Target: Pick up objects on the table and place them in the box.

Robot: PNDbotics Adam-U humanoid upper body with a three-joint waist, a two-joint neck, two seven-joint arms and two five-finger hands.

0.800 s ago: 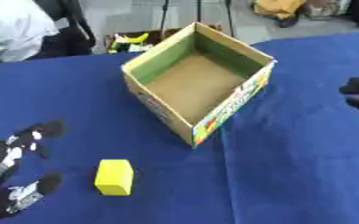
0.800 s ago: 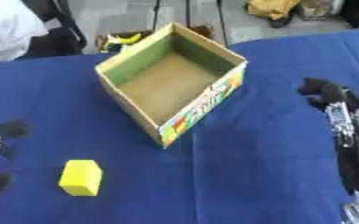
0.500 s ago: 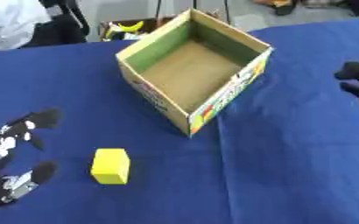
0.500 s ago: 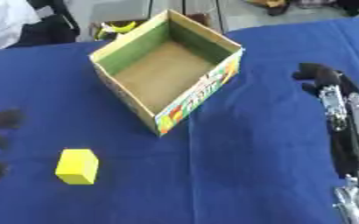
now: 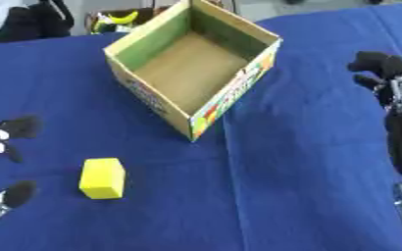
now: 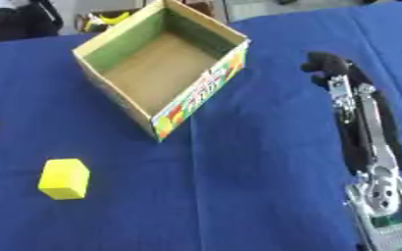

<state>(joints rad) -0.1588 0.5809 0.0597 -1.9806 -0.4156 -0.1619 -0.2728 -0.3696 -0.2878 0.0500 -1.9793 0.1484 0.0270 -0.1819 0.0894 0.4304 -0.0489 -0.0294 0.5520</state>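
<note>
An open cardboard box (image 5: 238,83) with green inner walls and a colourful printed side stands empty on the blue cloth, toward the far middle. A yellow block (image 5: 101,178) lies on the cloth near-left of the box, apart from it. My left hand (image 5: 10,131) shows only at the left edge, its black fingers spread and holding nothing, a short way left of the block. My right hand (image 6: 359,108) lies along the right side with bent fingers pointing left, open and empty, to the right of the box.
A blue cloth (image 5: 264,196) covers the table. Past its far edge sit a yellow-and-black object (image 5: 118,18) and dark gear (image 5: 33,22) at the upper left.
The whole picture has shifted up and left, so the camera has moved. More of my right arm shows, less of my left hand. Box and block stay put.
</note>
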